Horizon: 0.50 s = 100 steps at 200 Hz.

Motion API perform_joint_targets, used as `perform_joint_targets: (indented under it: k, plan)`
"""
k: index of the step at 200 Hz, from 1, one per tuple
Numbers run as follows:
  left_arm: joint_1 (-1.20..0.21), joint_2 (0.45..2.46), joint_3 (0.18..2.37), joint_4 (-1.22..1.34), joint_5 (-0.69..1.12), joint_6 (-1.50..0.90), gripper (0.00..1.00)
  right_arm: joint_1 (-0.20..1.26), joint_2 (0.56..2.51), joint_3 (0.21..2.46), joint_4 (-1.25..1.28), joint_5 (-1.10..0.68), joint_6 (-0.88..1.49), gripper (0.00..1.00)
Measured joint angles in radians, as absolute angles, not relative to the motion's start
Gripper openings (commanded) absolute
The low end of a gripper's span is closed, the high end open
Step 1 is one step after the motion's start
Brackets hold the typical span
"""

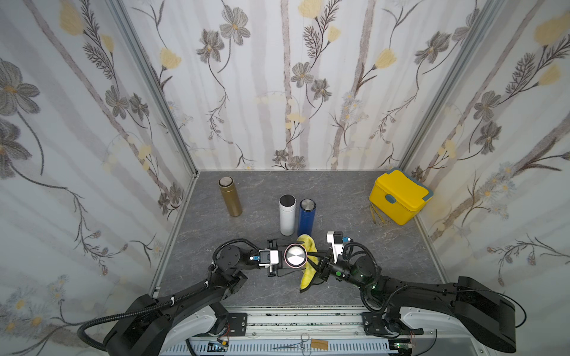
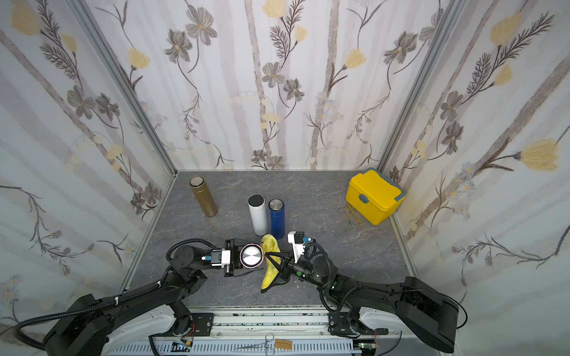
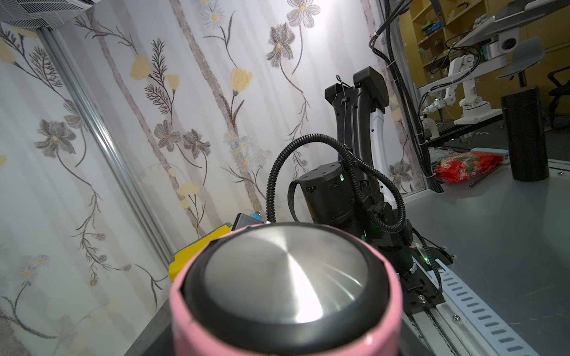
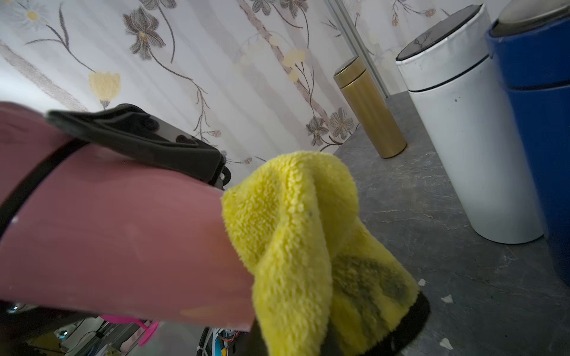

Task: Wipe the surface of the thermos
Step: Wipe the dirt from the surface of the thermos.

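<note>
Pink thermos (image 1: 295, 255) is held upright above the bench (image 1: 385, 262), clamped by the left pincer (image 1: 285, 258); in both top views only its steel lid is seen. Its pink wall is revealed by the right wrist view (image 4: 117, 240), with the yellow cloth (image 4: 302, 246) pressed against it, gripped by the closed right pincer (image 1: 312, 262).

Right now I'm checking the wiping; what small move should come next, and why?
Probably slide the yellow cloth along the pink thermos: the right gripper pinches it against the side while the left gripper clamps the thermos upright.
</note>
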<state>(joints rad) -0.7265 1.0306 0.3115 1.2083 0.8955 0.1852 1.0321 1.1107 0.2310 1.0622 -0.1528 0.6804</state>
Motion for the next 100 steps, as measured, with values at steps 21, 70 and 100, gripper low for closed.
perform_joint_targets:
  k: [21,70,100]
  plan:
    - [-0.726,1.042,0.311,1.207,0.921,0.206,0.0,1.032,1.023,0.303,1.017,-0.167,0.666,0.0]
    - [-0.719,1.066,0.326,1.165,0.971,0.276,0.0,1.028,1.014,0.35,1.03,-0.157,0.636,0.0]
    - [-0.719,1.08,0.328,1.077,1.003,0.322,0.0,1.026,1.102,0.265,1.166,-0.121,0.654,0.0]
